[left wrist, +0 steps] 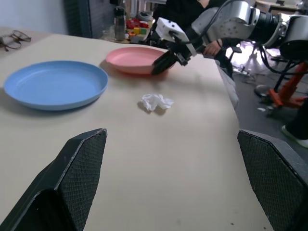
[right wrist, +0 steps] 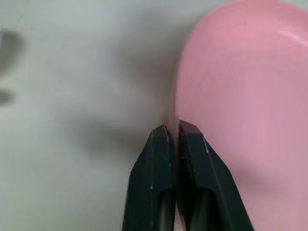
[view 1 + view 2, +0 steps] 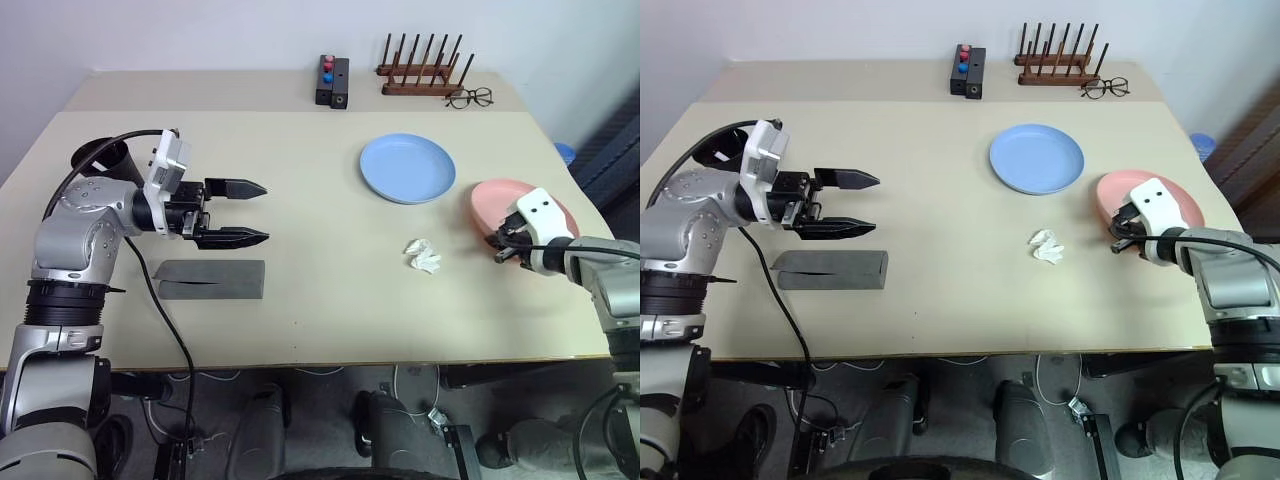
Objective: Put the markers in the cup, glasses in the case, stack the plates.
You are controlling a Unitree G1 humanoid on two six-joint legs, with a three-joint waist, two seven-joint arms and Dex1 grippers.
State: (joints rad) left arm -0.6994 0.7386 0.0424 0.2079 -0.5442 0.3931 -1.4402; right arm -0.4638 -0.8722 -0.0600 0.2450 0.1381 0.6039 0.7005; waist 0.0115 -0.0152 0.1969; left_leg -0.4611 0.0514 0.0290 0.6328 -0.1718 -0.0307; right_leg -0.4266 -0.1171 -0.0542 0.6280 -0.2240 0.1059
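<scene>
I saw a salmon pink plate (image 3: 505, 197) and a light blue plate (image 3: 407, 167) on the beige table (image 3: 300, 290). The case (image 3: 211, 279) was flat grey, the crumpled tissue (image 3: 423, 256) white. My right gripper (image 2: 173, 132) had black ribbed fingers; the left gripper (image 3: 255, 213) was black too, its pads (image 1: 84, 168) cross-hatched. The rack (image 3: 420, 70) was reddish-brown wood.

Bright even indoor light, soft short shadows under the blue plate (image 3: 407, 167) and crumpled tissue (image 3: 422, 256), faint sheen on the table (image 3: 300, 300), right wrist view soft and blurred close up, pink plate (image 2: 250, 96) washed pale at upper right
</scene>
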